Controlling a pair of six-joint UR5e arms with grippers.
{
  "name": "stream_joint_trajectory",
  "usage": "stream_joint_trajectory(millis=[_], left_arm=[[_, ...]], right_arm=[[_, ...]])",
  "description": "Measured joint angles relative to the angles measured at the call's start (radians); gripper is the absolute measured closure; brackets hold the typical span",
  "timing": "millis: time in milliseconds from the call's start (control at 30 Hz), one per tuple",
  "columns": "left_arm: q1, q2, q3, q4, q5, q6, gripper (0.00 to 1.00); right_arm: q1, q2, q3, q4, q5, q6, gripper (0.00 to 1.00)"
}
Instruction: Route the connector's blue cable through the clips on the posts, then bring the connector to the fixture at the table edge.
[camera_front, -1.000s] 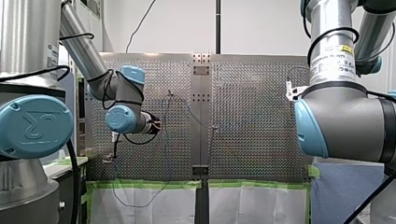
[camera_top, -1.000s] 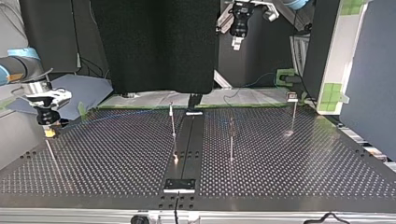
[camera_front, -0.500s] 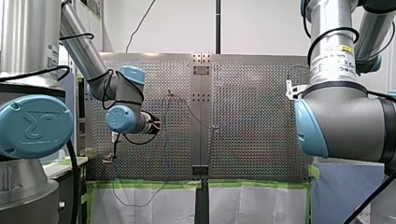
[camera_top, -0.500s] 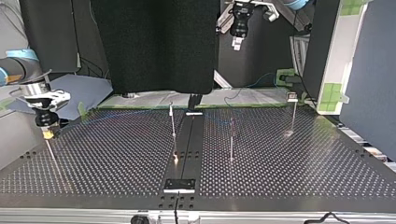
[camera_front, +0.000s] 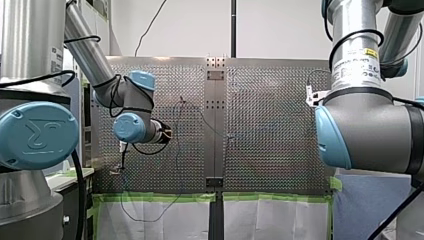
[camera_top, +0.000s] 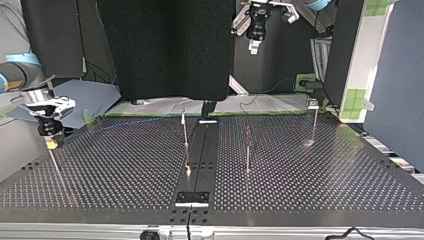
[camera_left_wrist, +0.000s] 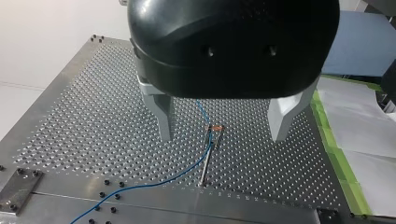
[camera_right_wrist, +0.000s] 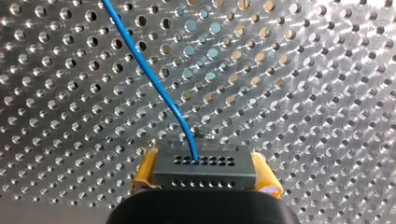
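In the right wrist view my right gripper (camera_right_wrist: 205, 161) is shut on the dark connector (camera_right_wrist: 205, 171), its yellow pads (camera_right_wrist: 145, 177) on either side. The blue cable (camera_right_wrist: 154, 84) runs from the connector over the perforated plate. In the top view that gripper (camera_top: 51, 143) hangs just above the table at the left edge. My left gripper (camera_left_wrist: 223, 138) stands open high above a post with a clip (camera_left_wrist: 214, 128); the blue cable (camera_left_wrist: 159, 179) passes through that clip. In the top view the left gripper (camera_top: 254, 46) is up at the back.
Three thin posts (camera_top: 185, 131) (camera_top: 247, 150) (camera_top: 314, 121) stand on the perforated table (camera_top: 325, 180). A small plate fixture (camera_top: 192, 198) sits at the near edge of the top view's middle strip. Green tape and white sheets (camera_front: 270, 215) border the table's near edge in the front view.
My right gripper has risen slightly. My left arm has not moved.
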Motion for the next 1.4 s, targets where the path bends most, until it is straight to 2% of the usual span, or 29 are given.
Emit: stream_joint_trajectory(millis=[33, 67, 833, 867, 900, 967, 1000, 1033, 1067, 1100, 1133, 1167, 1400], left_arm=[[0.0, 0.0, 0.0, 0.0, 0.0, 0.0, 0.0], [0.001, 0.0, 0.0, 0.0, 0.0, 0.0, 0.0], [0.007, -0.001, 0.0, 0.0, 0.002, 0.006, 0.0], [0.007, -0.001, 0.0, 0.0, 0.002, 0.007, 0.0], [0.007, -0.001, 0.0, 0.0, 0.002, 0.007, 0.0], [0.007, -0.001, 0.0, 0.0, 0.002, 0.007, 0.0], [0.007, -0.001, 0.0, 0.0, 0.001, 0.007, 0.0], [0.007, -0.001, 0.0, 0.001, 0.001, 0.007, 0.0], [0.007, -0.001, 0.0, 0.002, 0.001, 0.008, 0.0], [0.008, -0.001, 0.0, 0.003, 0.001, 0.008, 0.0], [0.008, -0.001, 0.0, 0.005, 0.0, 0.008, 0.0], [0.009, -0.001, 0.0, 0.01, 0.0, 0.008, 0.0], [0.009, -0.001, 0.0, 0.024, -0.004, 0.013, 0.0]], right_arm=[[-0.003, -0.001, -0.001, 0.013, -0.005, -0.02, 1.0], [-0.003, 0.0, 0.0, 0.016, -0.006, -0.024, 1.0], [-0.004, 0.001, 0.001, 0.016, -0.006, -0.024, 1.0], [-0.004, 0.001, 0.0, 0.016, -0.006, -0.024, 0.92], [-0.004, 0.001, 0.0, 0.016, -0.006, -0.024, 0.92], [-0.004, 0.001, 0.0, 0.016, -0.006, -0.024, 0.66], [-0.004, 0.001, 0.0, 0.016, -0.006, -0.024, 0.66], [-0.004, 0.001, 0.0, 0.016, -0.006, -0.024, 0.42], [-0.004, 0.001, 0.0, 0.016, -0.006, -0.024, 0.25], [-0.004, 0.001, 0.0, 0.016, -0.006, -0.024, 0.25], [-0.004, 0.001, 0.0, 0.016, -0.006, -0.024, 0.04], [-0.004, 0.001, 0.001, 0.016, -0.006, -0.024, 0.0], [-0.004, 0.001, 0.0, 0.016, -0.006, -0.024, 0.0]])
